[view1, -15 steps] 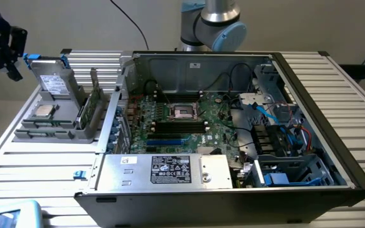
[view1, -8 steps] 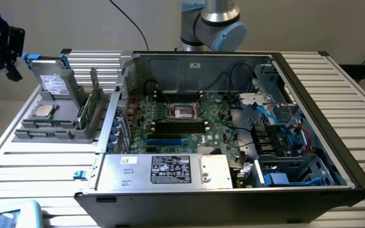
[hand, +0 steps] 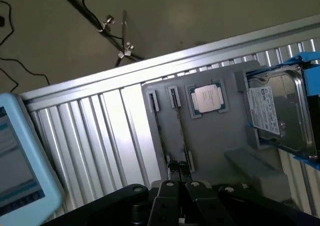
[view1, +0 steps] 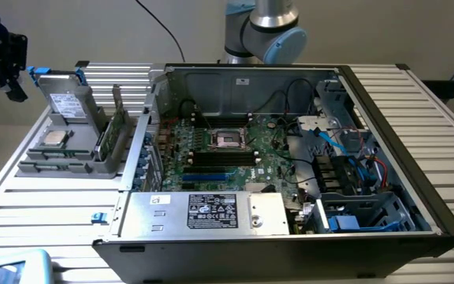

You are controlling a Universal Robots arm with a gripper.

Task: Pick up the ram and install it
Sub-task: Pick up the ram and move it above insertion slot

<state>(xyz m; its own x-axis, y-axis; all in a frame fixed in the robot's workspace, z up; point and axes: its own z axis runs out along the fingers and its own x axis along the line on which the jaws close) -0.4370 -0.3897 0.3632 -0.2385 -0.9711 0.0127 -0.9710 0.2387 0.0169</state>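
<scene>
Shut jaws hang over a grey holder (hand: 225,133) carrying processor (hand: 206,98) and hard drive (hand: 280,110).

A plain pale wall (view1: 93,29) stands behind a table (view1: 45,207) topped with ribbed silver slats, a black cable (view1: 162,26) hangs down across the wall, and beside the table lies a dull grey-brown floor (hand: 210,15) crossed by a thin black stand leg (hand: 80,4).

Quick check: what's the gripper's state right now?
Gripper: shut, with nothing visibly held.
</scene>
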